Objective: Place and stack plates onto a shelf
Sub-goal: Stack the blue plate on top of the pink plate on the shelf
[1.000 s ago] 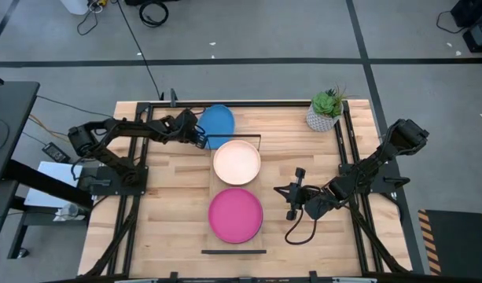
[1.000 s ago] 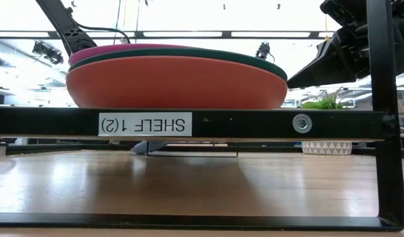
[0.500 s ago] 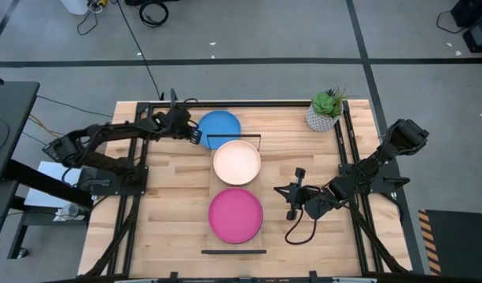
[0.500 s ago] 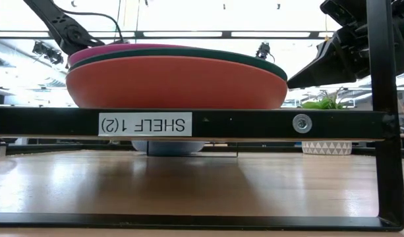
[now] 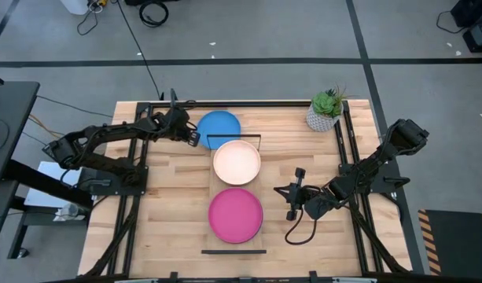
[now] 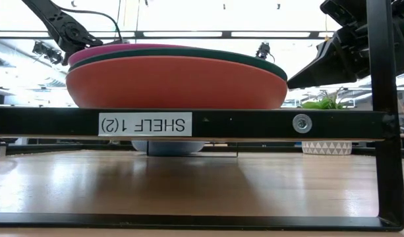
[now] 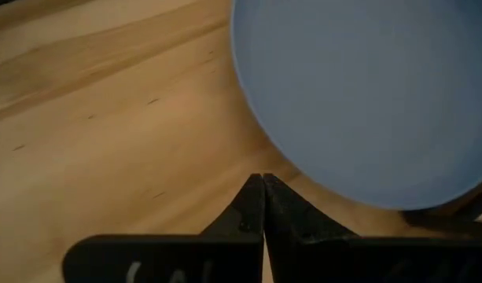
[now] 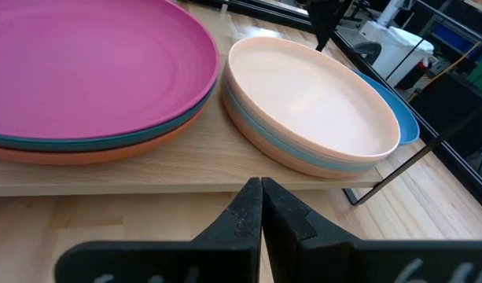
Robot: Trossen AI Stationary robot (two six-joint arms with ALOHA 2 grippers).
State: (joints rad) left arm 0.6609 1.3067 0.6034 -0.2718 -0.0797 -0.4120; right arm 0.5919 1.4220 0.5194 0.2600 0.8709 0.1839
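A blue plate [image 5: 219,124] lies flat on the tabletop just past the shelf's far rail [image 5: 234,137]; it also shows in the left wrist view [image 7: 358,86] and low under the shelf [image 6: 169,147]. My left gripper [image 5: 193,134] is shut and sits at the plate's left rim, a small gap away [image 7: 263,181]. On the shelf [image 8: 107,189] stand two stacks: a cream plate on top of grey-teal and light orange ones [image 5: 237,161] [image 8: 311,102], and a pink plate over teal and orange ones [image 5: 235,215] [image 8: 91,71] [image 6: 175,72]. My right gripper [image 5: 292,194] is shut and waits right of the shelf [image 8: 262,185].
A small potted plant [image 5: 325,110] stands at the table's far right corner. Black frame rails [image 5: 347,157] run along the table's left and right sides. Bare slatted wood [image 5: 170,204] lies left of the shelf. A cable [image 5: 299,229] loops below my right gripper.
The blue plate, tilted a second ago, has dropped flat onto the table and shifted slightly right. My left gripper has pulled back from it toward the table's left edge. The right arm has kept still.
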